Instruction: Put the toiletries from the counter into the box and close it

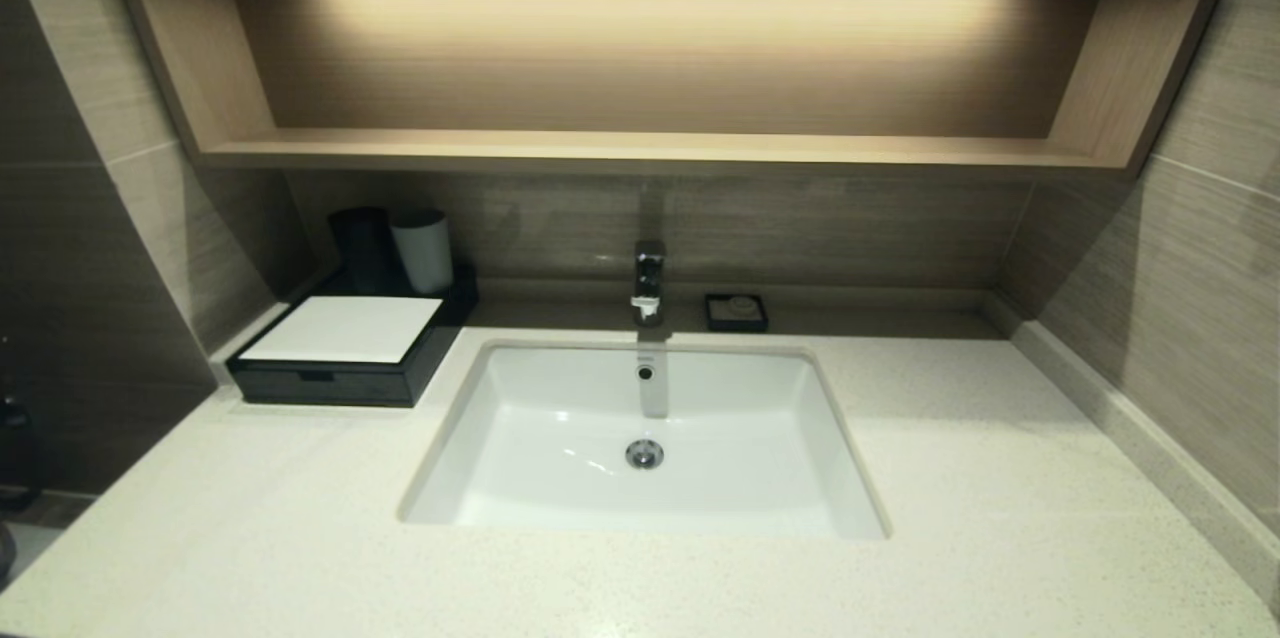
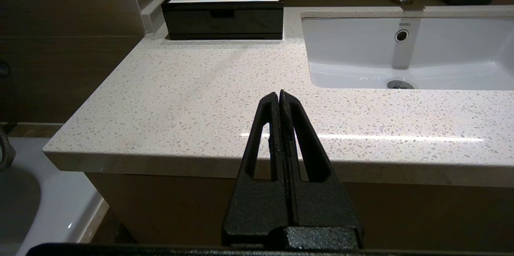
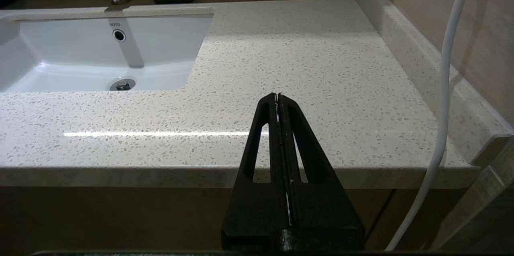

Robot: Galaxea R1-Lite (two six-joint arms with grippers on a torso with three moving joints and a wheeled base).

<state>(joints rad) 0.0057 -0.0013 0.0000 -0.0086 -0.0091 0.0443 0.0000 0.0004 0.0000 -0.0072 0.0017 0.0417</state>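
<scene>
Head view: a soap bar in a dish is seen on the counter (image 1: pixel 1000 478); the box (image 1: pixel 345 350) sits left of the sink (image 1: pixel 645 438), drawer shut; left gripper (image 2: pixel 279 94) and right gripper (image 3: pixel 278 97) are clenched empty, apparently parked below the counter's front edge.

Chrome faucet (image 1: pixel 648 283), black soap dish (image 1: pixel 736 312), 2 cups (image 1: pixel 422 250), wooden shelf (image 1: pixel 640 150)

Warm strip light under shelf (image 1: pixel 640 150), dim side walls, glare streaks on counter (image 2: pixel 192 99)
</scene>
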